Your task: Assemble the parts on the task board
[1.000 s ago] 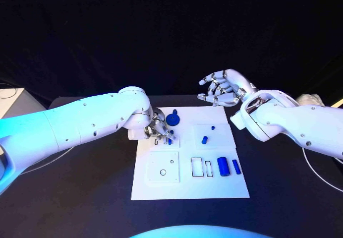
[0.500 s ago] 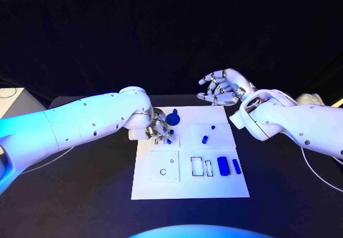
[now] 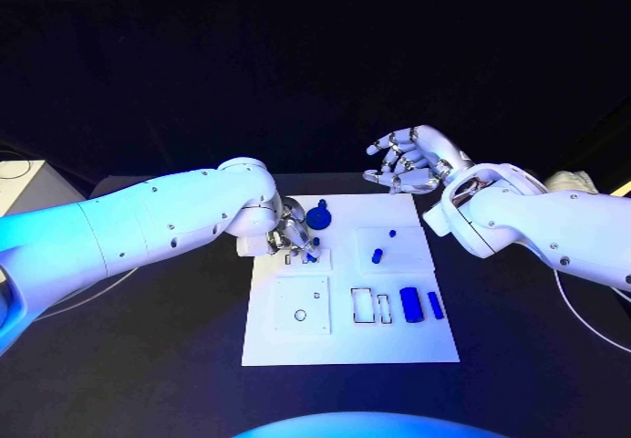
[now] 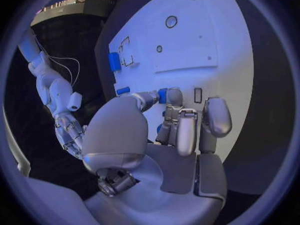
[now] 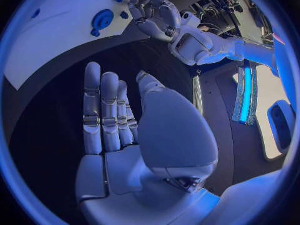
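Task board [image 3: 395, 347] lies flat in the middle of the black surface [image 3: 158, 365]. Seen in the head view, the left hand [image 3: 292, 239] is low over the board's 11 o'clock corner, fingers pointing down. In the left wrist view its fingertips [image 4: 167, 96] are closed together on a small blue part [image 4: 162, 95], just above the white plate. A round blue part [image 3: 320, 218] lies just beside this hand, toward 1 o'clock. Two small blue parts [image 3: 377, 256] stand on the raised square at the board's 1 o'clock area. Two longer blue parts [image 3: 410, 305] lie side by side near the 3 o'clock edge, beside two empty rectangular slots [image 3: 360, 306]. The right hand [image 3: 411, 161] is raised beyond the board's far edge, holding nothing, its fingers apart and a little curled.
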